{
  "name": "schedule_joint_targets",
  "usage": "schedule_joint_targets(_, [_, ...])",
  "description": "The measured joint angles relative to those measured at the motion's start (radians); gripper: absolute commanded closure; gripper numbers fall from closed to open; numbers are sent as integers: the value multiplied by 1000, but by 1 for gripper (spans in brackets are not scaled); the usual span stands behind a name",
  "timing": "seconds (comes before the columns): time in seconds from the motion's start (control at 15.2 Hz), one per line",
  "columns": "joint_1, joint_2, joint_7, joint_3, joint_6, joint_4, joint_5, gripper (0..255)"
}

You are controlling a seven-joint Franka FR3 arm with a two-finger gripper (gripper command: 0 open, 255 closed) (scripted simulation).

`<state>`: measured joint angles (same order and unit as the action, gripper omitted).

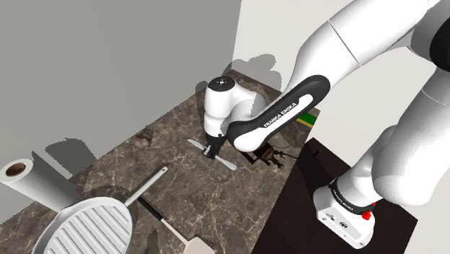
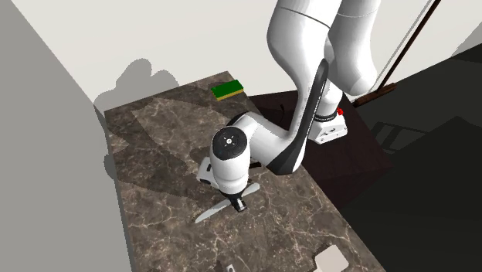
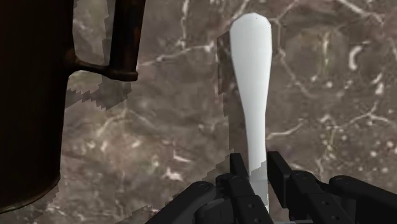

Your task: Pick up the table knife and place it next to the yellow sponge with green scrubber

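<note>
The table knife [image 3: 253, 83] is pale grey and lies along the dark marble counter [image 1: 180, 187]. My gripper [image 3: 257, 173] stands over the middle of it, its black fingers [image 3: 236, 170] pressed against both sides of the blade. In the shoulder view the knife [image 1: 225, 160] sticks out on either side of the gripper [image 1: 210, 152]. The second exterior view shows the knife [image 2: 210, 212] beside the gripper [image 2: 240, 205] near the counter's front. The yellow sponge with green scrubber [image 2: 228, 90] rests at the far counter edge, and in the shoulder view the sponge [image 1: 309, 118] lies behind my arm.
A dark brown mug [image 3: 35, 95] with a handle lies close beside the knife. A paper roll [image 1: 29, 180], a ribbed white pan [image 1: 90, 227] with a long handle and a small brown item [image 1: 144, 138] sit along the shoulder view's left. A grey wall [image 1: 108, 58] borders the counter.
</note>
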<state>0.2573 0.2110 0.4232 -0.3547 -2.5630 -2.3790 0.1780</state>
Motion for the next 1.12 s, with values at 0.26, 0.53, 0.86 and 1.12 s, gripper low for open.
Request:
schedule_joint_targets(0.26, [-2,-6,-4,-1,5,-1,-5,255])
schedule_joint_targets(0.53, [-9,-49,-25,-13,47,2,-36,255])
schedule_joint_targets(0.86, [-16,-112,-59,-25,113,10,-82,255])
schedule_joint_targets(1.12, [-20,-156,-82,-29,161,19,-111,255])
